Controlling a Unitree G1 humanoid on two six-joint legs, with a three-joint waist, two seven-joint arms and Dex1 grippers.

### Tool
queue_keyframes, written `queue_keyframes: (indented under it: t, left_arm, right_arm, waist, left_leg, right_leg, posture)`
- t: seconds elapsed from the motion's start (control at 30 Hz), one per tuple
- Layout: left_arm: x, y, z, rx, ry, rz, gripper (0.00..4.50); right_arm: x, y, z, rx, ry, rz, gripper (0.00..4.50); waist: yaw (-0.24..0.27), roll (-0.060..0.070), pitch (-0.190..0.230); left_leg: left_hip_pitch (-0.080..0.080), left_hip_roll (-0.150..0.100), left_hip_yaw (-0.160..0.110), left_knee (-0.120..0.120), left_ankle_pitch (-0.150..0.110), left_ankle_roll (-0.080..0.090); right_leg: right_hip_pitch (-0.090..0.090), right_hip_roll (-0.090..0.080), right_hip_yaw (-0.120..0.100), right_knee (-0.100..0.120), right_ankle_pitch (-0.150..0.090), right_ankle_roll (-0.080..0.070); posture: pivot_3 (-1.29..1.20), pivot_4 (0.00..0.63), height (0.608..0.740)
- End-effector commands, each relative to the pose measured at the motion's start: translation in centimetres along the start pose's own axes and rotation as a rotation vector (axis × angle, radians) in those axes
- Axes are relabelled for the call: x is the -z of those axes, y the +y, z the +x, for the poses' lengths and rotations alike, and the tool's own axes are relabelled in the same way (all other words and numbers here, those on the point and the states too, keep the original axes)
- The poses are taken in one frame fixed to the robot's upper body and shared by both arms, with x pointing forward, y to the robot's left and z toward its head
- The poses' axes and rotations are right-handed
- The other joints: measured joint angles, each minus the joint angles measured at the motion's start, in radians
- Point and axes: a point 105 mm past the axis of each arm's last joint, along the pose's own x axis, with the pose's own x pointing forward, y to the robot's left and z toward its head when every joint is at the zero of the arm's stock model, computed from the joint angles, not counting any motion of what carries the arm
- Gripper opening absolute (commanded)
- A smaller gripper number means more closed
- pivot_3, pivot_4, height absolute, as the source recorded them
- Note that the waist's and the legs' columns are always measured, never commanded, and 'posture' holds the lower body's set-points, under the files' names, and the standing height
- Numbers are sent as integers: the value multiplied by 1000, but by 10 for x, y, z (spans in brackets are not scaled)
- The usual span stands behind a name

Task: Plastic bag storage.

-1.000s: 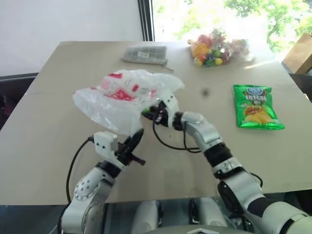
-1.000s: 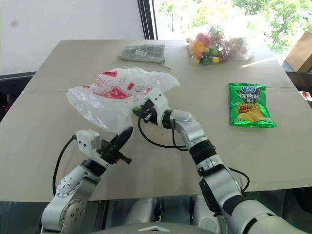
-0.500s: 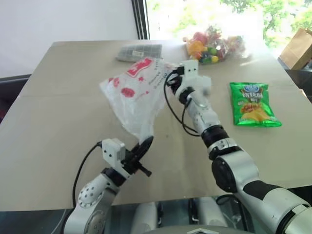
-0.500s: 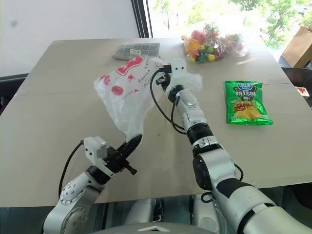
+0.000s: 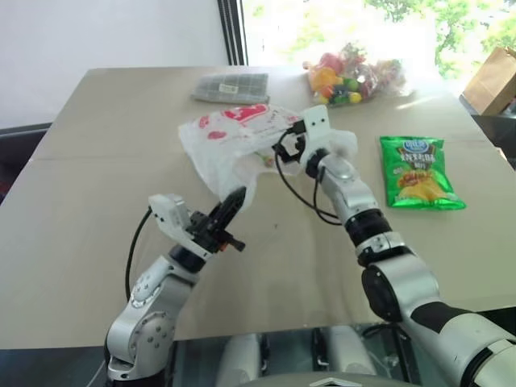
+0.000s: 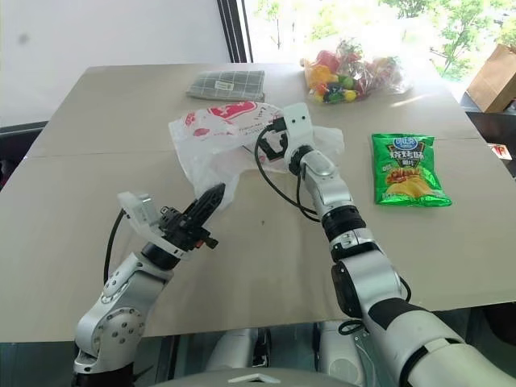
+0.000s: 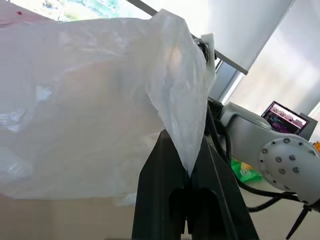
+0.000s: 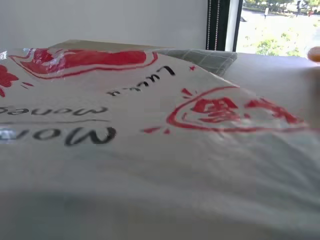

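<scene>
We see a thin translucent white plastic bag (image 5: 234,141) printed with red logos and dark lettering. The flat bench (image 5: 97,201) under it is plain beige. Near its far edge lies a folded grey-green cloth with a fine check pattern (image 5: 230,85). Beside that sits a small clear bag of sweets (image 5: 355,76) in red, orange, yellow and green. A glossy green snack packet (image 5: 422,172) shows a blue-and-white logo above a yellow and red picture. The left gripper (image 5: 232,202) has black fingers (image 7: 165,200) on a white and silver arm.
</scene>
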Motion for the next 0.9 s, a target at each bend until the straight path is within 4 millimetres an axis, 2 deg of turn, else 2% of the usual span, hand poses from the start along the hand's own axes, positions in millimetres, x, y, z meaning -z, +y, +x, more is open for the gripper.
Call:
queue_keyframes:
  t: [0.03,0.17,0.23,0.43,0.5,0.53,0.63,0.73,0.9]
  left_arm:
    - [-12,5,2,-23,-53,-50,0]
    - [-19,9,8,-40,-77,-83,0]
    - [-21,11,10,-46,-79,-92,0]
    - [-21,11,14,-41,-66,-85,0]
    - [-19,9,17,-28,-60,-87,0]
    - [-19,8,17,-24,-56,-87,0]
    - [-14,7,18,-12,-38,-89,0]
    - [-11,4,19,6,-24,-93,0]
    - [-9,6,18,8,-9,-89,0]
  right_arm:
    - [-8,4,-2,-16,-31,-37,4437]
    - [2,0,-10,-26,5,-23,4437]
    - [1,2,-16,-92,19,-29,4437]
    - [6,7,-52,-314,74,-136,4437]
    - [5,-6,-91,-355,68,-209,4437]
    - [3,-11,-105,-355,62,-237,4437]
    - [-7,-30,-138,-243,16,-298,4437]
    - [-9,-54,-169,-107,24,-383,4437]
    - [1,-102,-233,-33,241,-740,4437]
  waist:
    - [1,0,0]
    - [4,0,0]
    - [5,0,0]
    - [8,0,0]
    - [23,0,0]
    - [30,0,0]
    - [34,0,0]
    - [30,0,0]
    - [36,0,0]
  left_leg:
    - [0,0,0,0,0,0]
    - [0,0,0,1,0,0]
    - [0,0,0,1,0,-1]
    - [0,0,0,1,0,-1]
    - [0,0,-1,1,0,-1]
    - [0,0,-1,1,0,-1]
    - [-1,-1,-1,1,0,0]
    - [0,0,0,1,0,-1]
    - [4,-1,0,2,1,-2]
  right_leg:
    - [0,0,0,0,0,0]
    - [0,0,0,0,0,0]
    - [0,0,0,0,0,0]
    - [0,1,0,0,0,1]
    - [1,1,0,-1,0,1]
    - [1,1,0,-1,0,1]
    - [1,0,0,-2,0,1]
    - [1,1,1,-1,1,1]
    - [4,2,1,-1,1,2]
  posture:
    - [0,150,740]
    - [0,150,740]
    - [0,150,740]
    - [0,150,740]
    - [0,150,740]
    - [0,150,740]
    - [0,150,740]
    - [0,150,740]
    - [0,150,740]
